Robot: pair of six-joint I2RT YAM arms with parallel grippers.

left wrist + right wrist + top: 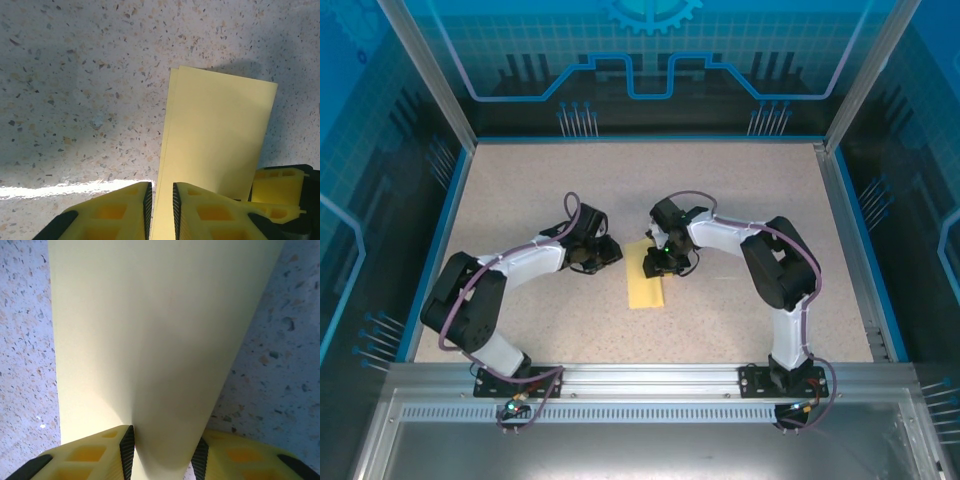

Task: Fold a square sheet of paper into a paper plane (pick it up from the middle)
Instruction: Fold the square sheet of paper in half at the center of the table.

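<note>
Both arms bent inward, wrists low; left claw (162,195) hovers narrowly open beside paper (220,135); right claw (165,445) grips it wider.

Plain pale-yellow paper (220,130) seen between the left pincer's (162,200) bright-yellow, black-padded fingers (210,215); beyond them, beige table (75,75) speckled grey-brown.

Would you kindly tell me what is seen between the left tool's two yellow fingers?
The thin, folded pale-yellow sheet of paper, seen in the left wrist view.
</note>
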